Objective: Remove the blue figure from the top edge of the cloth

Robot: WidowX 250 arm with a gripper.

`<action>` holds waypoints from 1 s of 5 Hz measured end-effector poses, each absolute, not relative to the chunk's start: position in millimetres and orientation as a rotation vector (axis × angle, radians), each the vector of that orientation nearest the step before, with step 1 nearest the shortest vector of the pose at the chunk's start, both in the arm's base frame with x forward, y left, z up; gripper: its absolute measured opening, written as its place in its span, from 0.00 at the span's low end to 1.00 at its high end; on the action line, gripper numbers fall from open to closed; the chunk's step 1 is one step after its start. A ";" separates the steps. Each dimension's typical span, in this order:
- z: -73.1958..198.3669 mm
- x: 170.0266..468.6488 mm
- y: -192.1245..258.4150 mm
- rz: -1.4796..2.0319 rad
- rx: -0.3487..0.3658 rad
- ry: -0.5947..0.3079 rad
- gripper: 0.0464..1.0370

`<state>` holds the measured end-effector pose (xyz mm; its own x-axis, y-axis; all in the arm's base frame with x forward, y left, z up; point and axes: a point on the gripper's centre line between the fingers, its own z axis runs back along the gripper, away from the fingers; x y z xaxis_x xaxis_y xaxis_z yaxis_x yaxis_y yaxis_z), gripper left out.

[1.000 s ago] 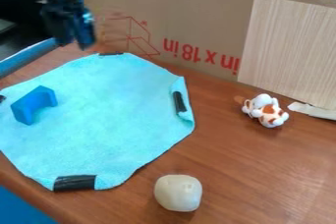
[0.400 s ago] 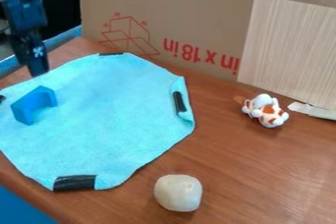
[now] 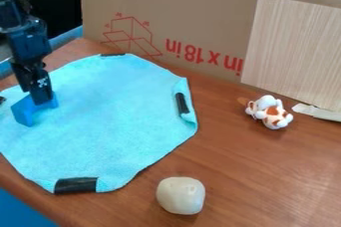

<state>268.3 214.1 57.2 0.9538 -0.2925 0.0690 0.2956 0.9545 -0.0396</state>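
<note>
With the cloth as the dial and twelve toward the top of the view, the black claw (image 3: 41, 100) is at ten o'clock, pointing down in front of the upper part of the blue figure (image 3: 25, 112) and hiding some of it. The claw's fingers are apart, not clenched shut, but I cannot tell whether it is released or grasping the figure. The arm (image 3: 27, 37) rises from it toward eleven. The figure, a curved block, is over the cloth between nine and ten, inward from the edge; I can't make out whether it rests there. The cloth (image 3: 113, 121) itself is pale turquoise and roughly eight-sided. Black strips mark its edge: one at twelve (image 3: 112, 55), one between two and three (image 3: 181, 103), where the edge folds, one between six and seven (image 3: 75, 185), and part of one between nine and ten (image 3: 2, 100). Beyond the cloth, on the brown worktop (image 3: 253, 171), a cream, rounded lump (image 3: 181, 195) sits between four and five, near the cloth. A small white and orange-brown toy (image 3: 269, 112) lies at three, well apart from it, with a pale flat strip (image 3: 318, 112) just beyond. Farther out, a cardboard sheet (image 3: 166, 2) with red markings stands at one o'clock, and a wood-grain panel (image 3: 293, 52) is in front of it at two.
</note>
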 end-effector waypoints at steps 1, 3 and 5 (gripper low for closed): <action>49.7 268.8 219.3 -0.270 -0.015 -0.040 0.96; 36.8 275.7 224.3 -0.194 0.003 -0.021 0.63; 38.0 270.0 213.1 -0.197 -0.067 0.013 0.21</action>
